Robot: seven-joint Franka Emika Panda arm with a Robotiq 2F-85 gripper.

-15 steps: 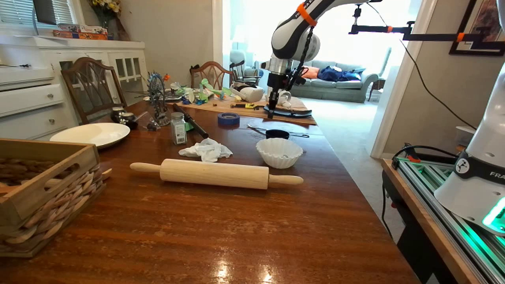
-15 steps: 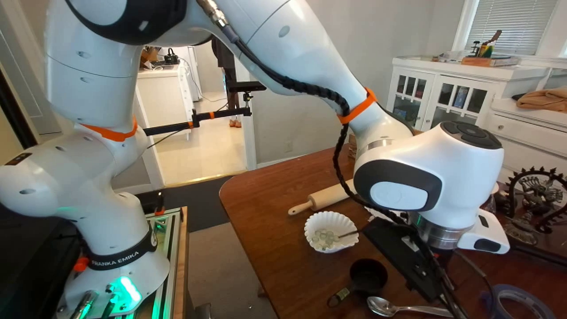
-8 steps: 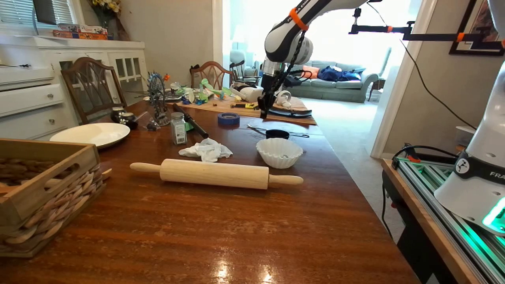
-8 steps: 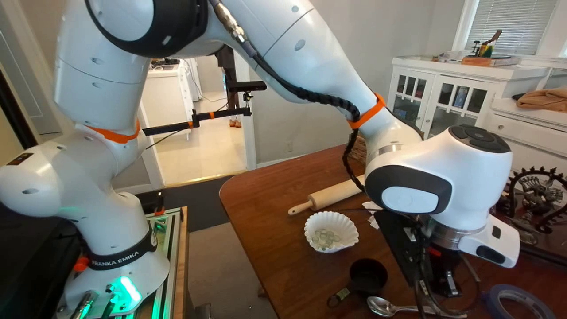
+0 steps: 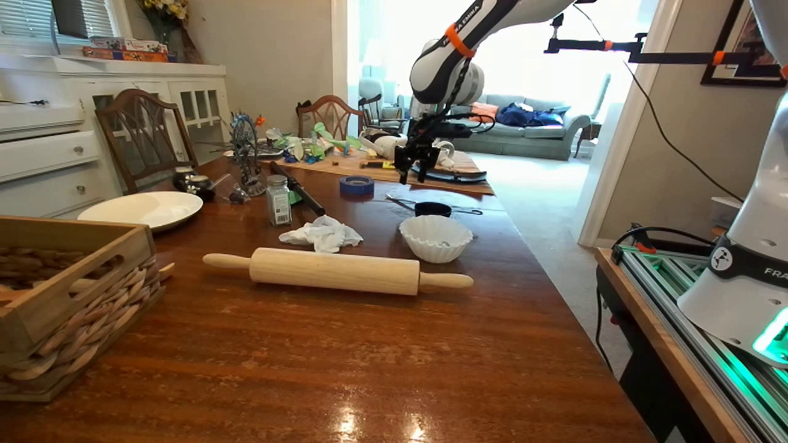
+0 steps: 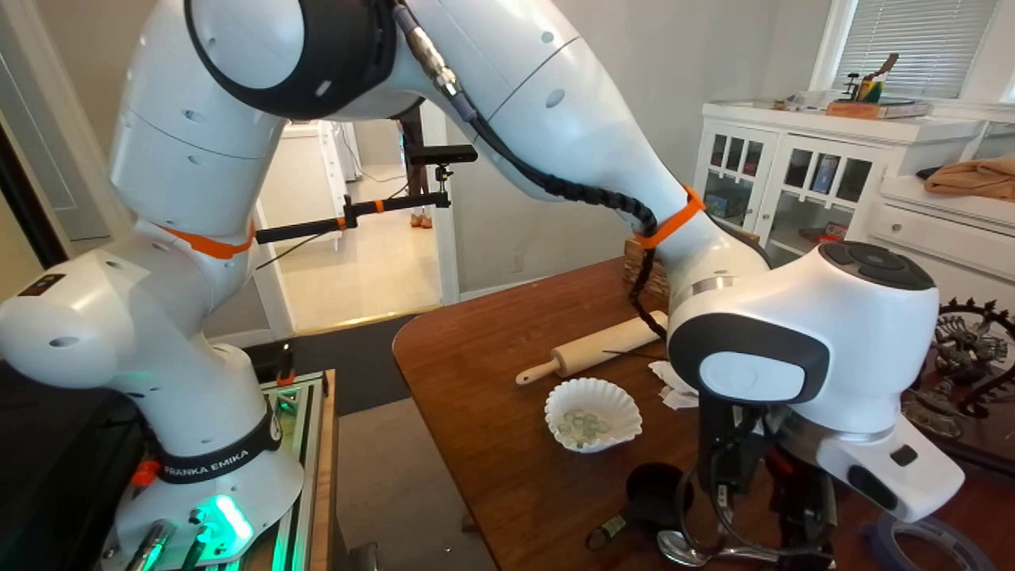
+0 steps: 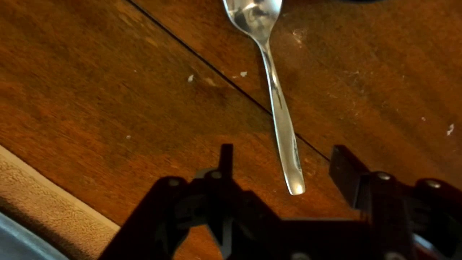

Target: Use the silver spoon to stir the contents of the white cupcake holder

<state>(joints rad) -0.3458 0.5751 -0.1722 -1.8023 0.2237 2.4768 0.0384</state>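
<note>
Silver spoon [image 7: 279,106]: laid on the wooden table [image 7: 90,108]; in the wrist view its bowl is cut off by the top edge and its handle is pointed downward, a little right of centre.
Dark seam [image 7: 205,63]: run slantwise through the table top in the wrist view, and crossed by the handle of the spoon.
Gripper [image 7: 283,150]: shown low in the wrist view, its two fingers spread well apart; the end of the handle is seen between them, with a gap left on both sides.
White cup [image 6: 591,392]: set upright on the table, just right of and below the middle of an exterior view; clear round pieces [image 6: 583,428] are held in it.
Black cup [image 5: 433,209]: placed just above the white cup in the frame of an exterior view, its handle turned to the right.
Rolling pin [image 5: 334,271]: laid below the middle of an exterior view, mostly left of the white cup.
White plate [image 5: 141,206]: seen at the left of an exterior view, above a basket [image 5: 111,320] that is cut off by the frame.
</note>
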